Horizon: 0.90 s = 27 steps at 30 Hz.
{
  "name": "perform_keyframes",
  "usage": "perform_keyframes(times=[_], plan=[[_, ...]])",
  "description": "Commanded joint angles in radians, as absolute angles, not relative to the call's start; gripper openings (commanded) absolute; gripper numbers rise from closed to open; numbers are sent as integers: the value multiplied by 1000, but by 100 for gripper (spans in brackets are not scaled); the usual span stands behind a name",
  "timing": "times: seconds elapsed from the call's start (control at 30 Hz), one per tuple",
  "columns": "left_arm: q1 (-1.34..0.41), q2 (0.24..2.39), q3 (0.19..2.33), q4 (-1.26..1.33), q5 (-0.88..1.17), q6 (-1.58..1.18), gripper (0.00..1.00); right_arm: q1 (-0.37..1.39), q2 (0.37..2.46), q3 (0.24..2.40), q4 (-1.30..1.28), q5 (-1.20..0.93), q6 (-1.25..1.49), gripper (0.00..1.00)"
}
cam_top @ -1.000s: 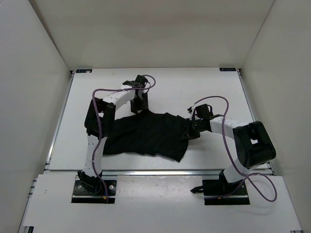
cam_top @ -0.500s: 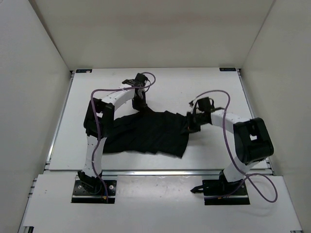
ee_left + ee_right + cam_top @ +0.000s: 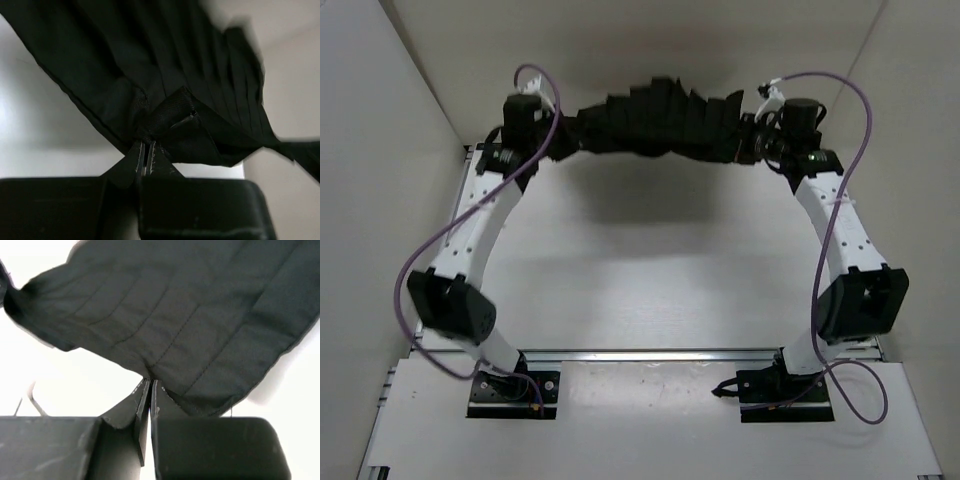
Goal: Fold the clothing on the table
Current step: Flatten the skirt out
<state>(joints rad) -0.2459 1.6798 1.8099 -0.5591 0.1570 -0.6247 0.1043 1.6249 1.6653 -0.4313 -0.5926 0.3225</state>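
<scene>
Clothing [image 3: 655, 125] hangs stretched between left claw [image 3: 146, 148] and right claw [image 3: 150, 385].

The wrinkled black fabric garment [image 3: 655, 125], spread on the flat white tabletop [image 3: 650, 290] a second ago, now hangs in the air, stretched between the two arms over the far end. Both white arms have risen from low, bent poses and reached forward. The left black two-finger gripper [image 3: 560, 138], open before, has clamped one corner, and the right gripper [image 3: 747, 150] has carried up the other.
</scene>
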Motion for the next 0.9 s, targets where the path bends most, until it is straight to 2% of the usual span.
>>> perform_keyframes(times=[0.0,0.03,0.1,0.13,0.17,0.2,0.27,0.4,0.5,0.57,0.77,0.87], plan=[[-264,1524,1402,-413,219,-629,0,109,1550,1351,-416,-595,313,0],[-267,1485,1285,-408,221,-603,0,117,1531,1307,-413,-606,301,0],[-270,1441,1109,-416,238,-581,2,124,1479,1144,-439,-585,253,12],[-268,1412,997,-410,256,-583,19,142,1470,1071,-446,-554,249,21],[-258,1399,939,-399,282,-595,42,158,1439,1039,-469,-490,233,30],[-256,1366,839,-391,307,-591,46,166,1402,967,-480,-427,239,42],[-252,1326,730,-388,301,-575,48,184,1338,870,-483,-375,267,54],[-282,1255,612,-410,267,-575,52,173,1226,709,-457,-311,348,63],[-316,1229,562,-377,235,-636,58,150,1219,635,-411,-330,383,64],[-337,1226,539,-350,213,-666,58,141,1227,611,-382,-319,377,64],[-428,1304,574,-328,132,-736,58,130,1376,623,-296,-313,364,64],[-466,1344,584,-319,117,-761,57,136,1452,670,-273,-342,359,60]])
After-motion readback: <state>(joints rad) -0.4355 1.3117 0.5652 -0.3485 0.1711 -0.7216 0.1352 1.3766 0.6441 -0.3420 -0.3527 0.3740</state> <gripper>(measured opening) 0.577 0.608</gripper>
